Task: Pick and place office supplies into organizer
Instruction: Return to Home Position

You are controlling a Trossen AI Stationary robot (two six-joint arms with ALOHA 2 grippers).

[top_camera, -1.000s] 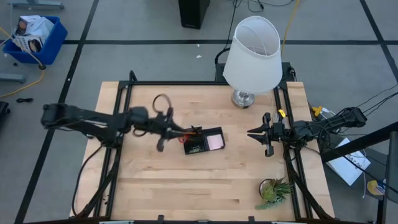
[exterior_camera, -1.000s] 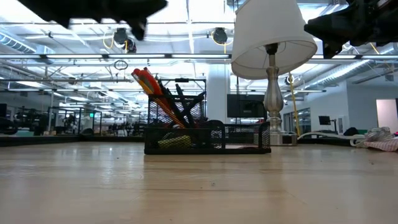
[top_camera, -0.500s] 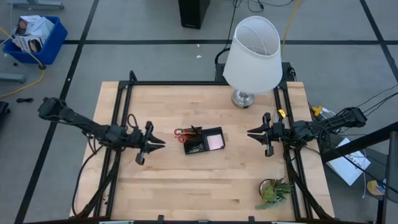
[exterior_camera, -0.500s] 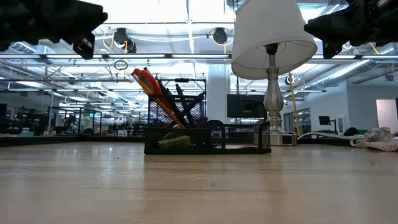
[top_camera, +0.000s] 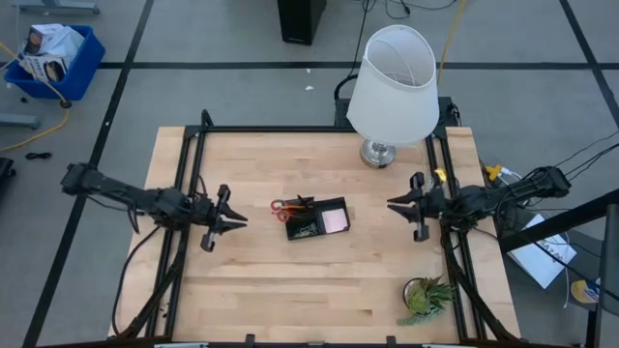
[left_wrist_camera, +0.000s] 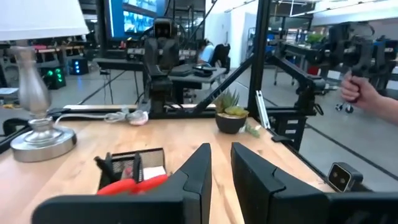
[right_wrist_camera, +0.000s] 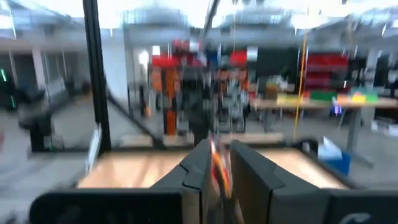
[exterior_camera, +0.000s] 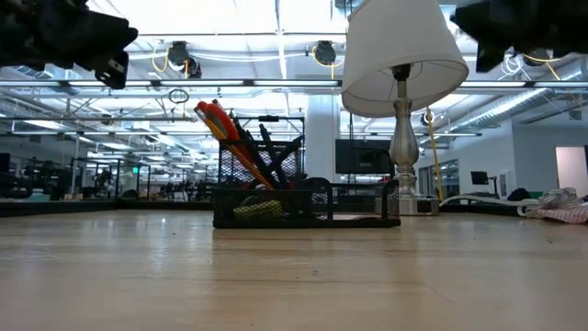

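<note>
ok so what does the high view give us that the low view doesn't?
Only high: the potted plant by the table's right edge, the pink sticky-note pad in the organizer, and the arm layout: left gripper left of the organizer, right gripper right of it, both clear of it.
Only low: the lamp stem, the room behind, and how the scissors and pens lean up out of the tall section.
Both: organizer, lamp, scissors.
</note>
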